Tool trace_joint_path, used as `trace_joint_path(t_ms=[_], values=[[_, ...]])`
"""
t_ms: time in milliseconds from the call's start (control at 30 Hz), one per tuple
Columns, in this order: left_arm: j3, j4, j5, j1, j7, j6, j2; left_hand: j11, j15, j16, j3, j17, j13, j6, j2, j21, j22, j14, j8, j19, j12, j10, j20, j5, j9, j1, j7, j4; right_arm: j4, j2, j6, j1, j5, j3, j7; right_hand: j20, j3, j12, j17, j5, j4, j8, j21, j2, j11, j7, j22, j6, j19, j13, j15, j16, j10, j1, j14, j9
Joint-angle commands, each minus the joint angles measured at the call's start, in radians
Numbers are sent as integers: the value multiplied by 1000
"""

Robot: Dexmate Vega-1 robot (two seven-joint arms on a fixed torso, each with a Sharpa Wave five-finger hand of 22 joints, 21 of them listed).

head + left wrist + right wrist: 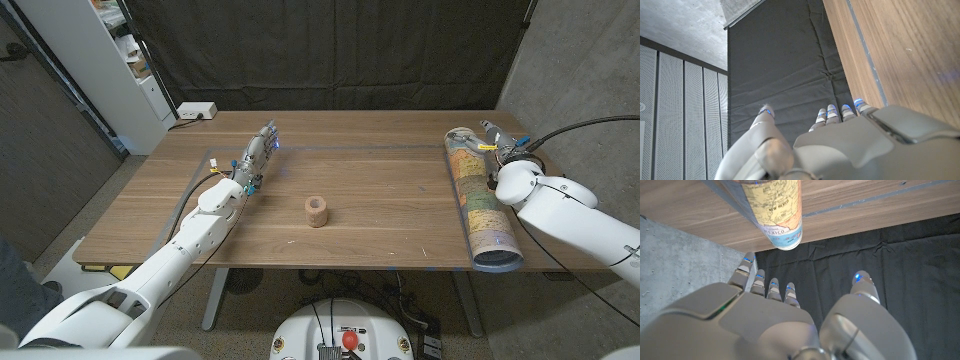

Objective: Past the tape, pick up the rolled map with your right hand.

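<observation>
The rolled map (479,201) lies on the right side of the worktop (380,215), a long tube running from the far right corner to the near edge, where its open end juts just over the rim. The right hand (507,152) is beside the tube's far end, on its right; from the right wrist view its fingers (771,291) are straight and spread, thumb set apart, holding nothing, with the map's printed end just ahead of them. The left hand (256,158) stands at the far left of the worktop, fingers extended and empty. A small tape roll (316,211) stands upright mid-worktop, well apart from the map.

The step in hand looks like the approach before the grasp. To do it well, I would bring the right hand over the tube rather than leave it alongside, and close around the barrel some way in from the far end, since a long roll gripped at its tip would likely droop or swing. The tube may roll if nudged sideways, so the thumb and fingers should meet it from opposite sides together, then lift straight up.
</observation>
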Motion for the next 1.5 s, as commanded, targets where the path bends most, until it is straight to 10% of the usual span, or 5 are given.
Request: trace_joint_path(t_ms=[33,1500], values=[[-4,-14,1,1,5,-1,6,0,1,3,3,6,1,0,7,1,4,-11,3,-42,8,-6,5,-3,5,-1,-1,-8,15,-2,-59,45,21,-43,3,4,-7,2,1,7,-1,3,3,-9,6,5,2,-9,-9,1,6,-3,-9,0,-13,3],[-14,-48,-3,23,19,14,29,4,3,5,1,6,1,4,10,4,4,-8,4,-38,8,-5,8,-4,5,-2,2,-13,70,18,-106,100,75,-115,-19,4,-29,7,0,24,2,7,3,-12,10,6,2,-21,-27,-2,8,2,-14,-5,-18,2]])
